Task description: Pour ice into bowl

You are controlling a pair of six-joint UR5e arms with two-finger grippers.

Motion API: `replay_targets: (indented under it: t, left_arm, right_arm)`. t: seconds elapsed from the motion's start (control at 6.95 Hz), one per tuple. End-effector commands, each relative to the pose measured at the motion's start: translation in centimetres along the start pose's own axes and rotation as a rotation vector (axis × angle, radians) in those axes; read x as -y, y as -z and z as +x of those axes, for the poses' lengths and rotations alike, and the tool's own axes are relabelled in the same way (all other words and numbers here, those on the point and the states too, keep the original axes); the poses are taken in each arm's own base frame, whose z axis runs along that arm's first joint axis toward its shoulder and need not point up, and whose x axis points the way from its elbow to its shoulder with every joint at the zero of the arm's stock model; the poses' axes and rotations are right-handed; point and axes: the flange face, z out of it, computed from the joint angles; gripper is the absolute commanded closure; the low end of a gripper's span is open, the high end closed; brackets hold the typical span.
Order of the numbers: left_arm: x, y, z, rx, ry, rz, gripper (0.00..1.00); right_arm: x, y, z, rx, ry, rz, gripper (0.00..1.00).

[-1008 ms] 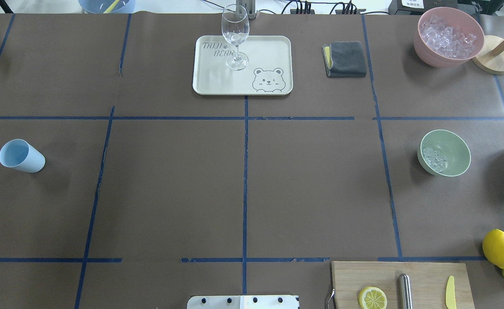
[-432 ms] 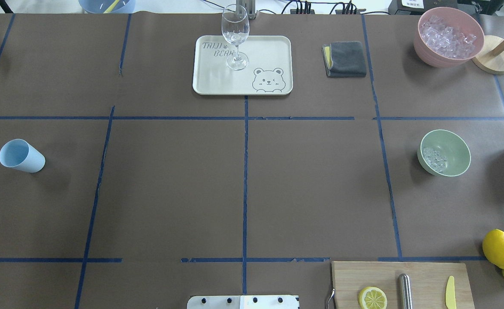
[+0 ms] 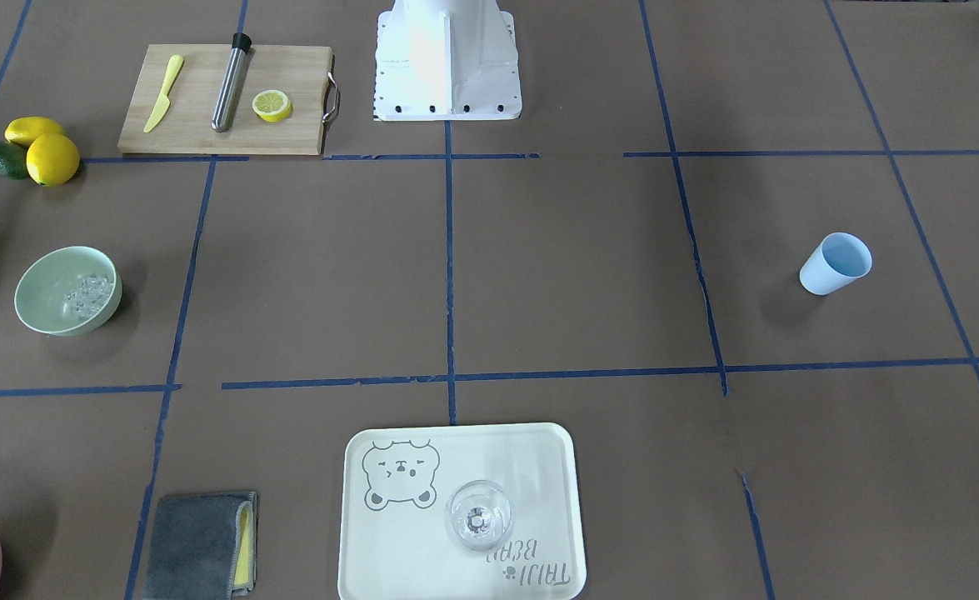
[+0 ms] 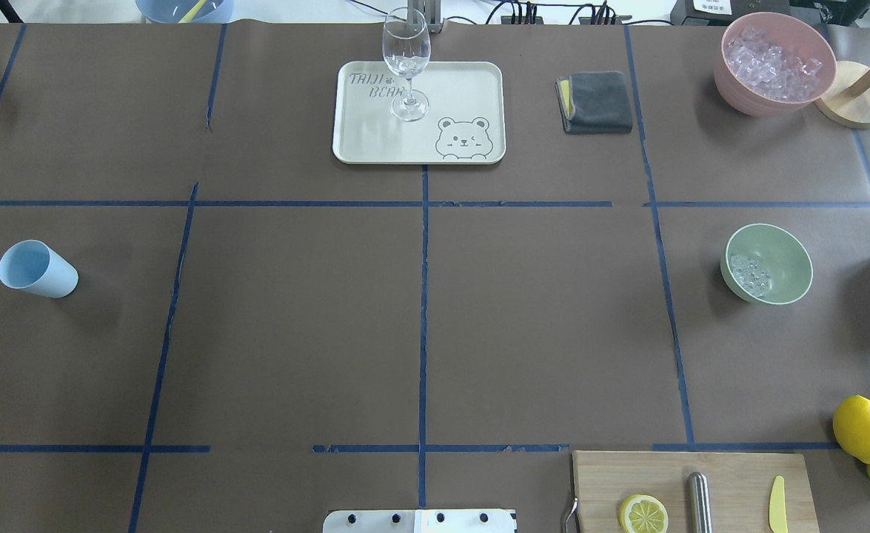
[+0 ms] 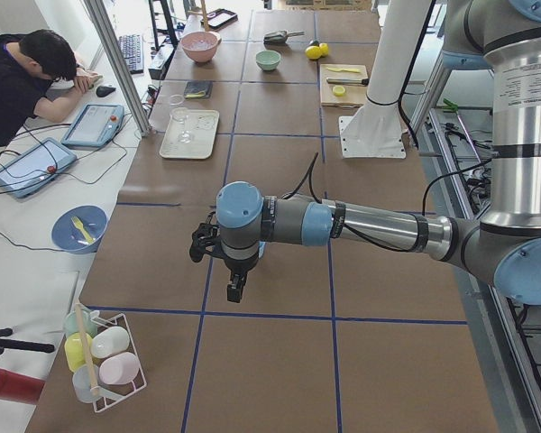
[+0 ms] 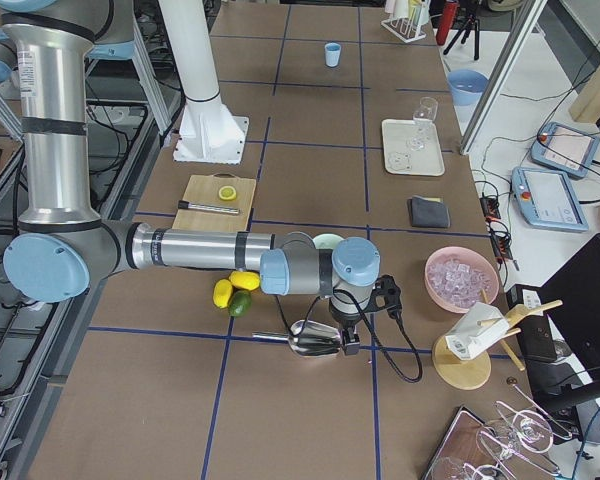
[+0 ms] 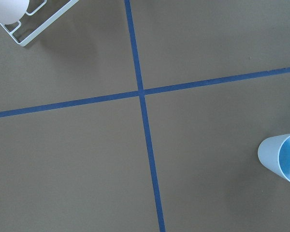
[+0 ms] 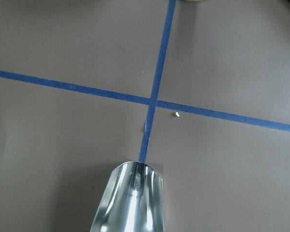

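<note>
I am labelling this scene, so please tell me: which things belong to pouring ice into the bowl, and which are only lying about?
For the job: ice, mint-green bowl, metal scoop.

Lying about: blue cup, wine glass, tray, grey cloth, cutting board, lemons.

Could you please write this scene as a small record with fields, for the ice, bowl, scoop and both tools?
bowl: pale green, upright, on the right side of the table
ice: small heap of clear cubes inside the bowl
scoop: metal, at the right tool, no ice visible in it
left tool: above the table near the blue cup; open or shut unclear
right tool: open or shut unclear
pink container: holds much ice, far right corner
</note>
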Motion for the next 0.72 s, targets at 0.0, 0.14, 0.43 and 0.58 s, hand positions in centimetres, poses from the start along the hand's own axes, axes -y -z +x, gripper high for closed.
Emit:
replay_targets:
  t: [0.0,0.14,0.43,0.58]
  left_arm:
    - [-0.2,-0.1,-0.1,-0.001,0.002,0.0,0.0]
    - [-0.2,-0.1,-0.2,0.001,0.003,-0.001,0.0]
    - [-0.5,-0.3,-0.4,0.0,0.009,-0.007,0.0]
    - [-0.6,-0.4,-0.4,-0.002,0.012,-0.01,0.0]
  right_arm:
    - [-0.3,-0.6,-0.2,0.052,-0.019,-0.017,0.0]
    - [-1.0,-1.9,0.2,0.048,-0.021,-0.044,0.0]
    - [-3.4,-2.4,0.7,0.029,-0.016,-0.051,0.0]
    - [-3.1,-1.9,0.1,0.033,0.0,-0.034,0.0]
